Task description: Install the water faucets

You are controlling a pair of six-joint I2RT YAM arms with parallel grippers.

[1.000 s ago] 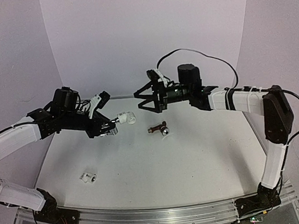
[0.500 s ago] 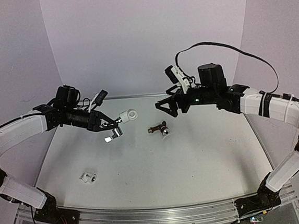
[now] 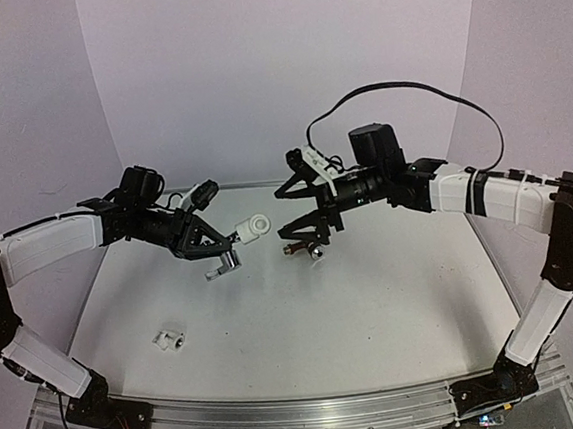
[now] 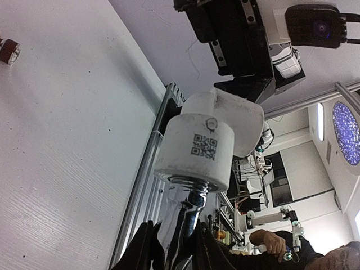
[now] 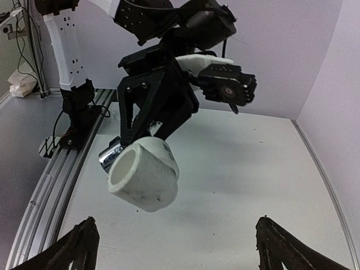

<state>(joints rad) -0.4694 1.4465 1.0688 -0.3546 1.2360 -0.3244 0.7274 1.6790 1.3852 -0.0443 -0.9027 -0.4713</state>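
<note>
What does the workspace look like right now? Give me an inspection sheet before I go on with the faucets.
Surface: white table, metal rail along its near edge.
Job's things: chrome faucet held in the air, with a white fitting on its end; brown faucet lying on the table below the right gripper.
Clutter: spare fitting lying on the near left of the table.
Grippers: left gripper shut on the chrome faucet; right gripper open, empty, facing the white fitting.
Cables: black cable arches above the right arm, off the table.
Surroundings: plain pale backdrop on three sides.
</note>
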